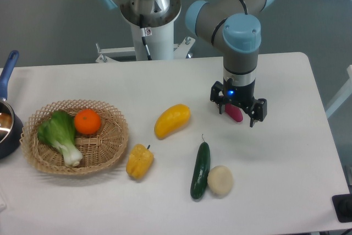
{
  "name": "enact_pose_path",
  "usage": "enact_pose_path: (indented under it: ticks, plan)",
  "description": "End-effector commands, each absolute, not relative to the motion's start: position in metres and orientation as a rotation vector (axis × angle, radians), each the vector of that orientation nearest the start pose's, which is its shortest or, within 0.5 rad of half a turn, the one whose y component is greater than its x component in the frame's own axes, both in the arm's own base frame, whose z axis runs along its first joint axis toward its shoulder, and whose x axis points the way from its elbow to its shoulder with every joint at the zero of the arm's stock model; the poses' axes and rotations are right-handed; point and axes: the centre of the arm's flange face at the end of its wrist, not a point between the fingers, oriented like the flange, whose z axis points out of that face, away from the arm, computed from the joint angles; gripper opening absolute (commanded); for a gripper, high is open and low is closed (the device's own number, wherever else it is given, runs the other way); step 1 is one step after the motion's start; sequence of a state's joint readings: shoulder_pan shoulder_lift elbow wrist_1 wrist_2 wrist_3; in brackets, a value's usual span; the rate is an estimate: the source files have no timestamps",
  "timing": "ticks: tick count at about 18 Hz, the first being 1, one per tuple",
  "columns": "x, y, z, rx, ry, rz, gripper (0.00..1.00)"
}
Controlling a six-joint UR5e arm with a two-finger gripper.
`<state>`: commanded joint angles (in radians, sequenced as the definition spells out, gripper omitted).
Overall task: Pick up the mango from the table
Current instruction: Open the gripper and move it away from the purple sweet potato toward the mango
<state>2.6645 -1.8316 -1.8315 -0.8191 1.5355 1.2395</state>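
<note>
One mango (pixel 172 120) lies untouched at the centre of your table (pixel 286 185), left of your gripper (pixel 238 115), whose spread jaws straddle a pink object (pixel 234 113), contact unclear.

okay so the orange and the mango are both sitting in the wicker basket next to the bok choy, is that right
Not quite. The fixed camera view shows the orange in the wicker basket beside the bok choy, but the mango lies outside it, on the table to the basket's right.
</note>
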Motion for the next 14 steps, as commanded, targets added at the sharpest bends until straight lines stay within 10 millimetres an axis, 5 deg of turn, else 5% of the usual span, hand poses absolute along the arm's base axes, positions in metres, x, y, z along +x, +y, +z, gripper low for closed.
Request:
enact_pose_path:
  ticks: [14]
  plan:
    - [-0.417,0.379,0.287,-2.995,0.229,0.227,1.00]
